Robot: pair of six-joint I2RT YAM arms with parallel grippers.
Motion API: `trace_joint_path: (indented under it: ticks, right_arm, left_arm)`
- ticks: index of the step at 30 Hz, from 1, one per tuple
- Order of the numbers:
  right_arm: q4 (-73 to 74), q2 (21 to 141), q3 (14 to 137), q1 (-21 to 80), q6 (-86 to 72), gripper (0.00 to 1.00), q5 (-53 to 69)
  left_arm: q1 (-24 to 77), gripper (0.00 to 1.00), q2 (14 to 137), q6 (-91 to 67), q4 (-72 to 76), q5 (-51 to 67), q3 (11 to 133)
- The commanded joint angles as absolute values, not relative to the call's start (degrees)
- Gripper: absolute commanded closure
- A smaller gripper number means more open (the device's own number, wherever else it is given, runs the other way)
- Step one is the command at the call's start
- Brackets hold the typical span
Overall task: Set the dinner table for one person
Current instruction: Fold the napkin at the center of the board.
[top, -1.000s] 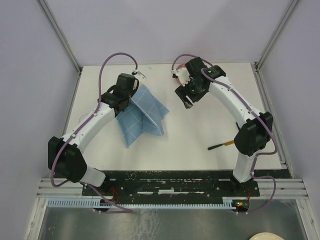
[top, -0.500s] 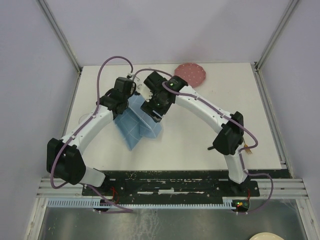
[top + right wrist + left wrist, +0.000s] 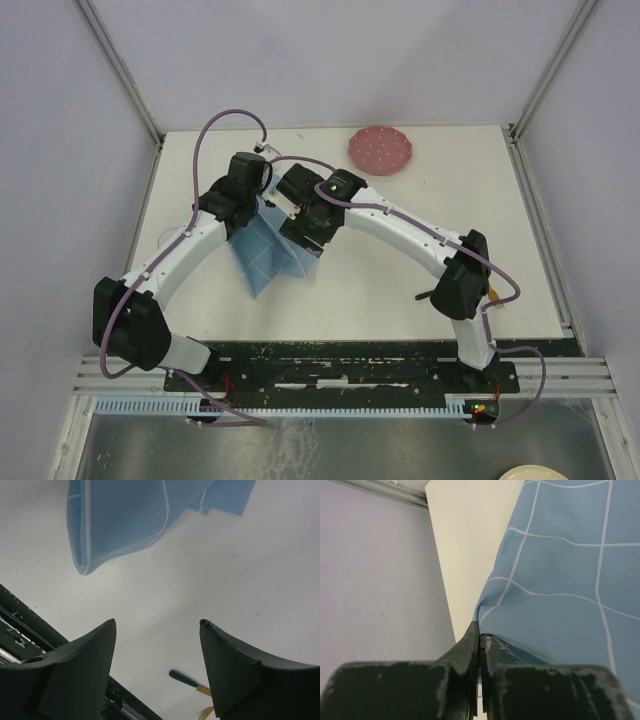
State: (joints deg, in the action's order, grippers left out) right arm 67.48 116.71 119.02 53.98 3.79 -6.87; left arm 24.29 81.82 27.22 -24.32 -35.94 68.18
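Left jaws clamp the cloth (image 3: pixel 560 580) edge; right jaws gape empty. Best — seize the fold ahead of them, then spread flat.

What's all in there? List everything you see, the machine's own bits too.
dinner table: one, matte white, fills the middle of the overhead view
placemat: one, blue with white grid lines, crumpled left of centre
plate: one, pink with pale dots, far edge of the table
fork: one, dark handle and gold tines, near right side of the table, partly hidden
dish: one, cream, only its rim shows, off the table at bottom right
left arm, right arm: white with black joints, bases at the near edge
left tool: black, shut on the placemat's edge
right tool: black, open, over bare table beside the placemat
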Motion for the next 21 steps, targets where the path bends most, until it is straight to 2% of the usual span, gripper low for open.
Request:
trace_joint_path:
  ticks: [1, 13, 21]
  right_arm:
    - [63.63, 108.56, 113.89, 57.1, 6.84, 0.24, -6.69]
    - [55.44, 94.34, 88.99, 55.16, 11.9, 0.25, -21.58]
    - [50.48, 90.62, 78.15, 42.05, 14.45, 0.26, -24.64]
  left_arm:
    - [23.97, 0.97, 81.89, 28.68, -20.03, -38.24, 70.89]
    - [23.33, 0.97, 83.21, 26.52, -21.44, -36.38, 72.7]
    - [23.34, 0.97, 83.16, 26.62, -22.32, -33.91, 77.53]
